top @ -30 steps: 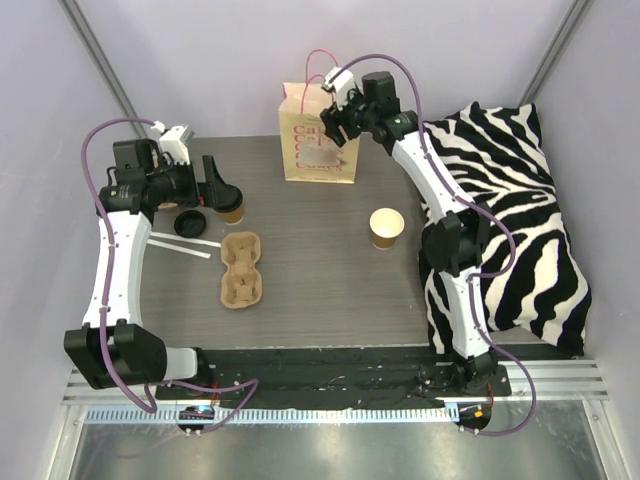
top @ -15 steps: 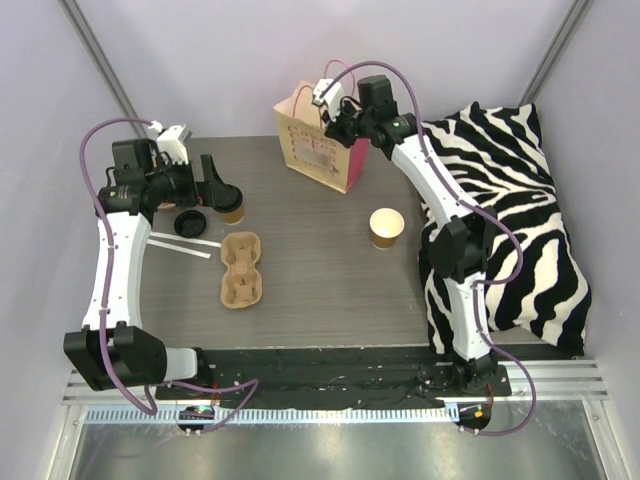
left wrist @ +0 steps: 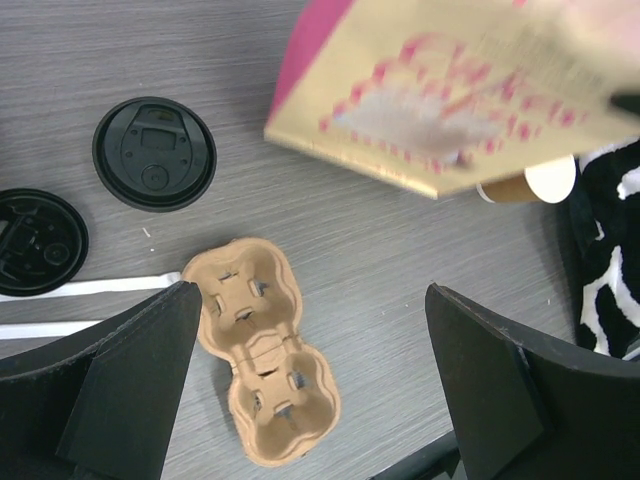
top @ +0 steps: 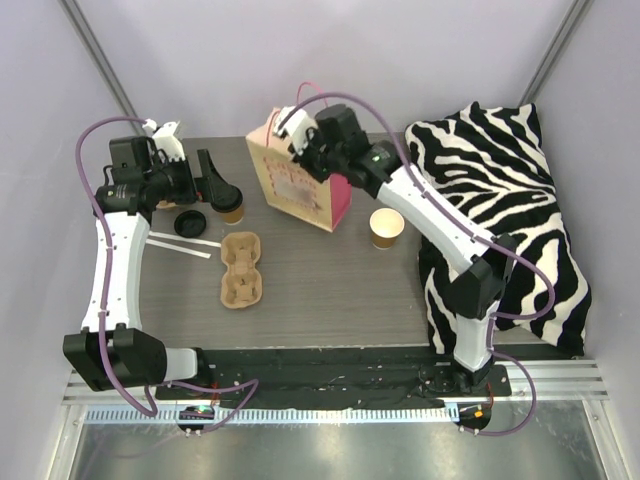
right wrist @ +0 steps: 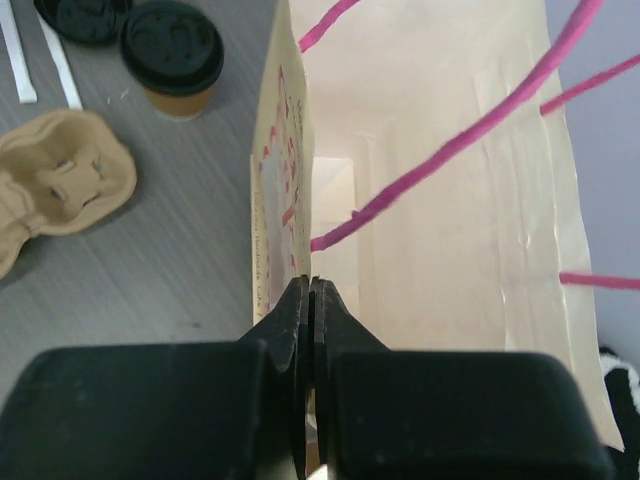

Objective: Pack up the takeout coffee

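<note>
A tan paper bag (top: 295, 185) with pink print and pink handles hangs tilted over the middle of the table. My right gripper (top: 312, 150) is shut on its top rim; in the right wrist view the gripper (right wrist: 311, 285) pinches the bag's left wall (right wrist: 280, 180). A lidded coffee cup (top: 232, 207) stands at the back left, and my left gripper (top: 215, 178) hovers open just above and beside it, holding nothing. An open cup (top: 386, 227) stands right of the bag. A cardboard two-cup carrier (top: 241, 270) lies empty at front left, below the left gripper (left wrist: 310, 300).
A loose black lid (top: 190, 222) and two white strips (top: 180, 243) lie left of the carrier. A zebra-print pillow (top: 500, 220) fills the table's right side. Grey walls close in behind.
The right gripper shut on the bag's rim and carried the bag left and forward, tilting it. The left arm has barely moved.
</note>
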Robot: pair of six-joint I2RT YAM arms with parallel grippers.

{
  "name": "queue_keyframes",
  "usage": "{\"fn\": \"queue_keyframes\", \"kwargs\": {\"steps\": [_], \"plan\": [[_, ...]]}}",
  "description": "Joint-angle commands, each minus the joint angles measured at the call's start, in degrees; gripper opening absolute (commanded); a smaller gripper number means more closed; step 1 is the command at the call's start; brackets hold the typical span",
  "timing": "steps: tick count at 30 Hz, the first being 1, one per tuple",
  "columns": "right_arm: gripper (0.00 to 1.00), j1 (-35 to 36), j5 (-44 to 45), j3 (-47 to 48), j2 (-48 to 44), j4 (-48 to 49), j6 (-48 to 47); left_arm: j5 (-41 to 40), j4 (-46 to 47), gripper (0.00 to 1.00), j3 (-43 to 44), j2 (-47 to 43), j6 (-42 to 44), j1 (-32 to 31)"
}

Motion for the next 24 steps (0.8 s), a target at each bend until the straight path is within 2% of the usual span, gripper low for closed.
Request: {"fn": "queue_keyframes", "kwargs": {"steps": [1,6,7,8,9,10,12,13,14,18,24], "plan": [[0.01,4.7,15.6,-1.8,-2.2,-5.0,4.5,0.2,1.3,1.00,1.6,-1.4,-1.4,-0.1],[0.01,6.7,19.7,1.3,-0.8,-12.5,11.7,0.6,2.0,1.00,0.2,-1.7,-1.9,-0.1],[0.02,6.9,18.6,1.1,-1.1,-13.0,12.4,0.8,2.2,1.00,-0.1,-1.7,-2.1,-0.1],[0.08,7.2,17.5,1.1,-1.4,-13.3,13.1,0.8,2.5,1.00,-0.3,-1.8,-2.4,-0.1],[0.15,7.8,15.4,1.5,-2.1,-14.2,13.8,0.7,2.7,1.00,-0.8,-1.9,-2.6,-0.1],[0.41,8.1,11.9,1.6,-2.8,-14.5,14.2,0.8,2.8,1.00,-0.8,-1.6,-2.9,-0.1],[0.64,8.5,6.8,3.1,-4.3,-15.1,14.8,1.4,2.8,1.00,-0.6,-1.2,-3.3,-0.1],[0.85,8.6,5.1,4.1,-4.8,-15.3,15.1,1.7,2.8,1.00,-0.4,-1.0,-3.5,-0.1],[0.90,8.7,0.8,5.1,-5.1,-15.8,15.3,2.1,2.9,1.00,-0.4,-0.8,-3.7,-0.2],[0.93,8.5,-0.5,11.7,-6.0,-16.6,15.3,3.4,3.4,1.00,0.2,0.2,-4.6,-0.1],[0.92,3.8,0.2,13.7,-8.7,-13.4,14.9,6.0,7.2,0.97,2.5,4.6,-8.3,-1.2]]}}
